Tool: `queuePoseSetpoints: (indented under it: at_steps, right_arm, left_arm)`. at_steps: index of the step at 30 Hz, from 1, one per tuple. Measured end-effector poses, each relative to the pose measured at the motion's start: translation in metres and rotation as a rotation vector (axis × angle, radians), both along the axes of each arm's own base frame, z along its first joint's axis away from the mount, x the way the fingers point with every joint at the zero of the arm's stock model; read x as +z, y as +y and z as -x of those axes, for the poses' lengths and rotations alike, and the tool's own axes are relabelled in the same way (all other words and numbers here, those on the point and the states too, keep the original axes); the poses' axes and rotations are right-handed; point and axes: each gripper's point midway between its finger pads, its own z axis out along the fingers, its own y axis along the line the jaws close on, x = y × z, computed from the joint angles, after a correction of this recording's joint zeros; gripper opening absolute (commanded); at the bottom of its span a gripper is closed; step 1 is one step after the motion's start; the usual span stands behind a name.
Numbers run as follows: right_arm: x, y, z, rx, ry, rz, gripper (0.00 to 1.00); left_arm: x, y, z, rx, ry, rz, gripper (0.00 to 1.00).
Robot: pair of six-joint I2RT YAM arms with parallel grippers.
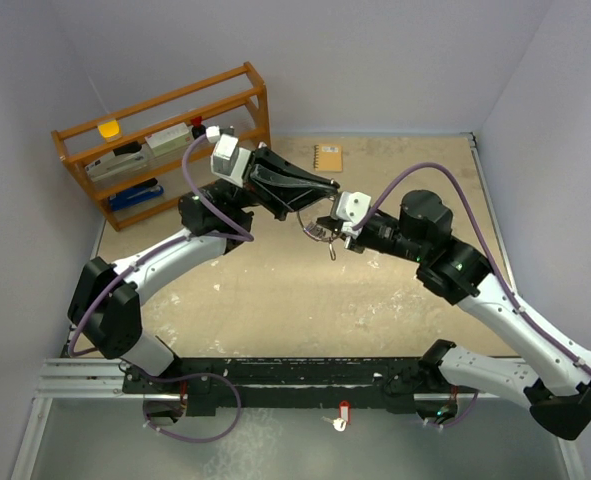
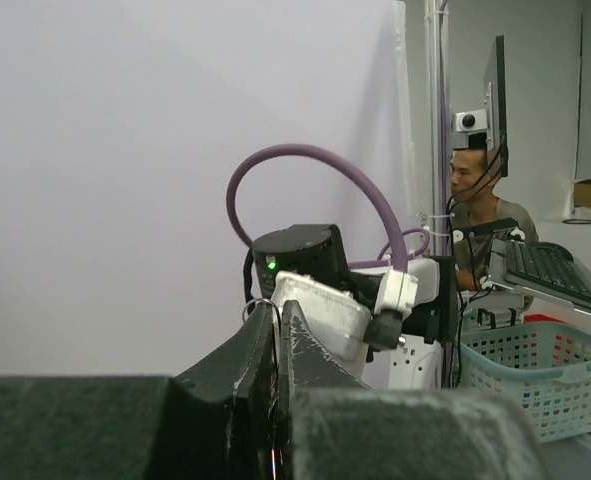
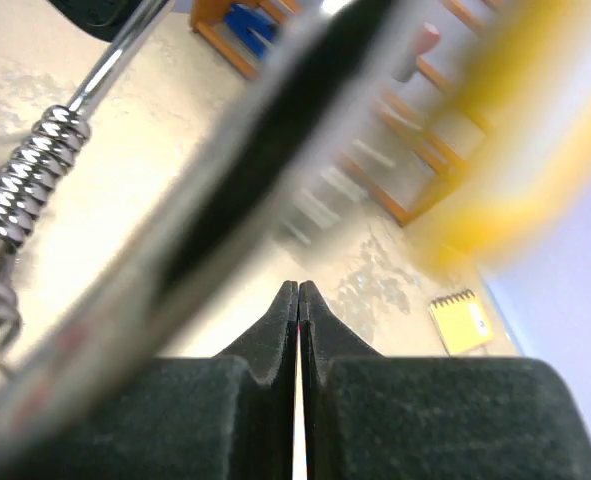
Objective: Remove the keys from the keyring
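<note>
Top external view: the keyring (image 1: 321, 234) is held up off the table (image 1: 275, 310), at mid-table, between the two arms, whose tips meet over it. It is judged to be kept in the air so that the loops hang free and can be worked from two sides. One claw can then anchor the ring while the other takes a key. Flat on the table, the thin wire could hardly be got at. A small piece dangles just below the cluster, but the keys are too small there to be told apart. Whether any is already off cannot be told.

The left gripper (image 1: 331, 190) is tilted upward, reaching in from the left. In its wrist view the fingers (image 2: 250, 350) are clenched to a hairline gap. A thin wire arc (image 2: 252, 306) shows at their tip, so the ring is taken to be pinched there.

The right gripper (image 1: 327, 227) is set in from the right, just beside the cluster. In its wrist view the pads (image 3: 275, 330) are pressed flat together with nothing seen between them. It is clenched, but whether wire or a key is caught at the very tip cannot be told. A silver coiled link (image 3: 30, 185), seemingly of the cluster, is seen close to that camera, left of the fingertips and apart from them.
</note>
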Motion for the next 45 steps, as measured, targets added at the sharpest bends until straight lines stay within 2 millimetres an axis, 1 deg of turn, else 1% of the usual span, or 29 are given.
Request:
queuePoseSetpoints:
  at_steps: [2,4,5,7,8,10,14,17,22,25,28,32,36,40,43,45]
  right_arm:
    - [0.005,-0.008,0.0,-0.032,-0.015,-0.008,0.09]
    - [0.014,-0.018,-0.001,-0.077,-0.042,-0.027,0.12]
    - [0.022,-0.023,-0.001,-0.101,-0.065,-0.045,0.21]
    - [0.039,-0.036,0.001,-0.146,-0.111,-0.09,0.43]
    - [0.048,-0.042,0.003,-0.167,-0.135,-0.119,0.49]
    - [0.061,-0.053,0.006,-0.202,-0.179,-0.17,0.55]
    - [0.076,-0.063,0.01,-0.227,-0.238,-0.242,0.57]
    - [0.085,-0.06,0.007,-0.225,-0.262,-0.279,0.57]
    - [0.085,-0.047,0.001,-0.199,-0.264,-0.286,0.57]
    - [0.081,-0.041,-0.002,-0.182,-0.254,-0.273,0.57]
    - [0.081,-0.038,-0.003,-0.174,-0.252,-0.267,0.57]
    - [0.095,-0.044,0.002,-0.18,-0.283,-0.282,0.56]
    - [0.114,-0.061,0.012,-0.207,-0.338,-0.317,0.57]
    - [0.127,-0.073,0.024,-0.211,-0.373,-0.353,0.59]
    - [0.135,-0.074,0.029,-0.197,-0.385,-0.367,0.59]
    - [0.135,-0.069,0.028,-0.18,-0.381,-0.361,0.57]
  left_arm:
    - [-0.006,0.0,-0.002,0.007,0.016,-0.006,0.0]
    - [-0.01,0.001,-0.008,0.022,0.033,-0.01,0.0]
    - [-0.012,0.002,-0.011,0.03,0.039,-0.013,0.0]
    - [-0.014,0.003,-0.016,0.043,0.046,-0.013,0.0]
    - [-0.014,0.004,-0.018,0.049,0.048,-0.012,0.0]
    - [-0.013,0.006,-0.02,0.056,0.05,-0.008,0.0]
    - [-0.014,0.005,-0.021,0.053,0.057,-0.009,0.0]
    - [-0.013,0.003,-0.023,0.047,0.062,-0.01,0.0]
    - [-0.013,0.003,-0.023,0.044,0.061,-0.013,0.0]
    - [-0.014,0.002,-0.023,0.043,0.06,-0.016,0.0]
    - [-0.016,0.001,-0.023,0.042,0.06,-0.022,0.0]
    - [-0.019,-0.001,-0.025,0.045,0.056,-0.028,0.0]
    - [-0.02,-0.001,-0.027,0.073,0.025,-0.022,0.0]
    - [-0.02,-0.002,-0.03,0.102,-0.004,-0.016,0.0]
    - [-0.02,-0.002,-0.031,0.114,-0.016,-0.014,0.0]
    - [-0.02,-0.002,-0.031,0.114,-0.016,-0.013,0.0]
